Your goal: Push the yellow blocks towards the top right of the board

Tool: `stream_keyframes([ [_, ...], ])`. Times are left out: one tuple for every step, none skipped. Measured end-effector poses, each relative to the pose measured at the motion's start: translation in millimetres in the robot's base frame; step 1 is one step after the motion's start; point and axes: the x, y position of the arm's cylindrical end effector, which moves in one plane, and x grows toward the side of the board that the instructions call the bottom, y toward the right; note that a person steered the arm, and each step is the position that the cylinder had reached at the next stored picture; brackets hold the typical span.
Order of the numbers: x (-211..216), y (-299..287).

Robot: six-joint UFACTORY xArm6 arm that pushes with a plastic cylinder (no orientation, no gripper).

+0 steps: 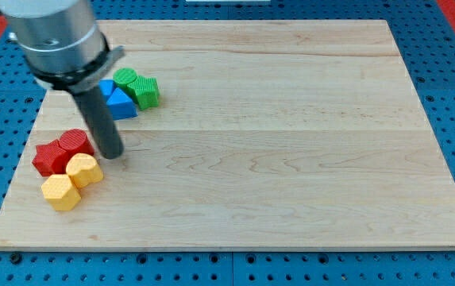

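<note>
Two yellow blocks lie at the view's lower left of the wooden board (291,159): a yellow rounded block (84,169) and a hexagonal yellow block (60,191) just below and left of it, touching. My tip (112,153) stands on the board just above and to the right of the upper yellow block, very close to it. The rod rises to the view's upper left.
Two red blocks (62,150) sit touching the yellow ones, just left of my tip. Two blue blocks (118,102) and two green blocks (137,86) cluster near the upper left, partly behind the rod. A blue pegboard surrounds the board.
</note>
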Motion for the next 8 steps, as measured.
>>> stream_keyframes([
  [60.4,69.6],
  [131.0,46.2],
  [122.4,-68.8],
  [104.1,-147.8],
  [100.2,-118.0],
  [88.5,-87.2],
  [58.6,-79.8],
  [32.0,-79.0],
])
